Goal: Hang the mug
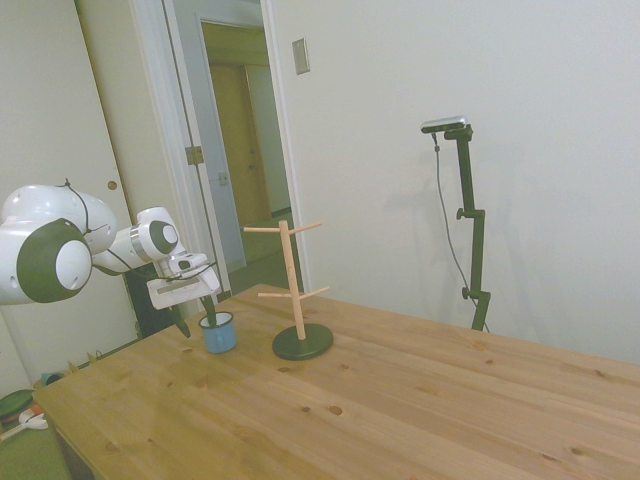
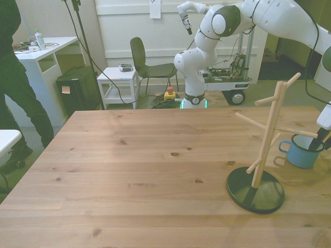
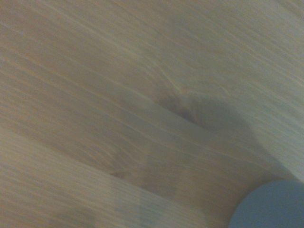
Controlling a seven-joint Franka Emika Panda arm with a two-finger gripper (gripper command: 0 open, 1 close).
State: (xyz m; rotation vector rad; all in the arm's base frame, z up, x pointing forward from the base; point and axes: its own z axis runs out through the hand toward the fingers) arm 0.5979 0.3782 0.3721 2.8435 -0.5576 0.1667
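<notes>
The light-blue mug point(image 1: 220, 335) point(image 2: 300, 155) stands upright on the table beside the wooden rack point(image 1: 293, 285) point(image 2: 267, 135), on the front view's right, with its handle turned toward the rack. My gripper point(image 1: 196, 317) point(image 2: 321, 143) is lowered over the mug's rim and looks open. One finger reaches down inside the mug and the other hangs outside its wall, away from the rack. In the wrist view only a blurred blue corner of the mug point(image 3: 270, 206) shows over the wood.
The rack's round dark base point(image 1: 303, 342) point(image 2: 256, 188) sits close to the mug, and its pegs stick out on both sides. A person point(image 2: 15, 77) stands beyond the table at the front view's left, near a white desk point(image 2: 44, 49).
</notes>
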